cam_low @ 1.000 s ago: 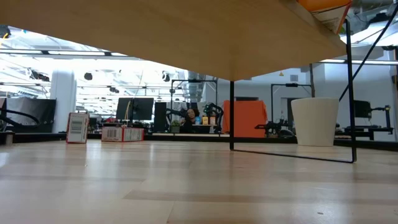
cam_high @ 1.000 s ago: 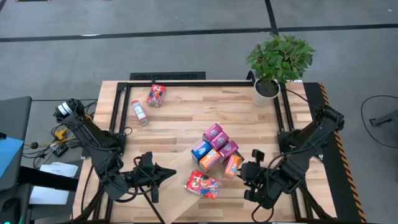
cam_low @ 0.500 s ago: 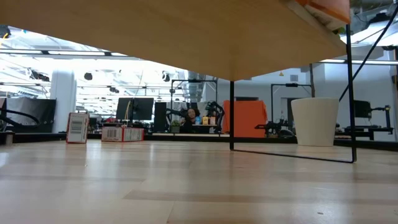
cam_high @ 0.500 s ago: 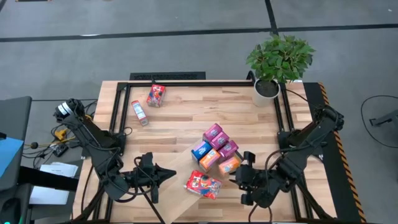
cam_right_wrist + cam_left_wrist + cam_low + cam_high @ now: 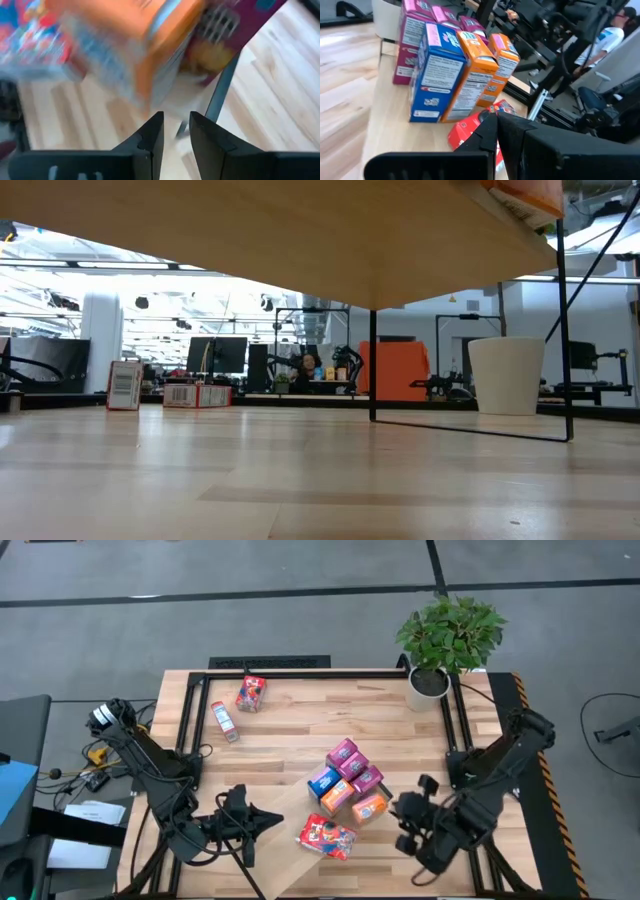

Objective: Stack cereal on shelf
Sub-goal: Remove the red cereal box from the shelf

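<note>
High view first, from the near edge of the planked wooden tabletop (image 5: 290,735): the left gripper (image 5: 268,819) is held high above the tabletop by the near left end of the long pale wood shelf board with thin black frame edges (image 5: 285,808), its two dark fingers pressed together and holding nothing. At the near right, the right gripper (image 5: 404,810) sits just beside the boxes, apart from them; the right wrist view shows its fingers (image 5: 150,137) parted by a narrow gap with nothing between them, so it is released.

Nearest on the shelf lies a flat red mini cereal box with a busy printed front (image 5: 326,836), just beyond the left fingertips. Behind it a second orange mini box (image 5: 370,807) lies at the cluster's right edge, closest to the right gripper. Beside it stand an orange mini cereal box (image 5: 338,796) and a blue mini cereal box (image 5: 322,781), touching each other. Farther back, three magenta-pink boxes (image 5: 350,762) sit packed against them. The left wrist view shows the same group side-on, blue (image 5: 436,75) and orange (image 5: 472,72) upright with nutrition panels facing out.

Well apart, at the table's far left, a white-sided box (image 5: 225,720) and a red box (image 5: 250,692) lie on the tabletop. At the far right corner stands a leafy green plant in a white pot (image 5: 438,650).
</note>
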`<state>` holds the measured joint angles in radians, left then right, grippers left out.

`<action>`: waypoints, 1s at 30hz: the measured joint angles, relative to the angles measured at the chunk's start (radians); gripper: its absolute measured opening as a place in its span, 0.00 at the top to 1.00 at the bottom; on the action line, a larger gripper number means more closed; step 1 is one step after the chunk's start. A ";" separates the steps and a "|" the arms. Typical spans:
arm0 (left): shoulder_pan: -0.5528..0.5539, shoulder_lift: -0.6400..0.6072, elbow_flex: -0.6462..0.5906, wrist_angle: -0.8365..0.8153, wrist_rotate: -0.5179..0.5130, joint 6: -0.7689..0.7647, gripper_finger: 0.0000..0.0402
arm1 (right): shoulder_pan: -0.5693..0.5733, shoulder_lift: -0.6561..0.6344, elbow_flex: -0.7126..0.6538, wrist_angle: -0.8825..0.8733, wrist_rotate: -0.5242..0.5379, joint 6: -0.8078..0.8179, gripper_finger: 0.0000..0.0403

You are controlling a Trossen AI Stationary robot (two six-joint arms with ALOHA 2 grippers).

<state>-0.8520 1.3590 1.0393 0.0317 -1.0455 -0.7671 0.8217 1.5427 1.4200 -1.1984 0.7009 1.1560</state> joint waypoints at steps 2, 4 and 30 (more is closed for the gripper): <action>0.000 0.000 0.000 0.000 0.024 -0.002 1.00 | -0.031 0.001 0.000 0.021 0.008 -0.025 0.71; -0.001 0.000 0.000 0.000 0.049 -0.002 1.00 | -0.057 0.001 0.000 0.071 0.004 -0.083 0.71; -0.005 -0.144 0.000 -0.216 0.177 -0.117 1.00 | -0.044 0.001 0.170 0.077 -0.022 -0.211 0.71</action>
<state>-0.8571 1.2152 1.0389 -0.1838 -0.8686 -0.8843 0.7778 1.5433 1.5903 -1.1213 0.6793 0.9454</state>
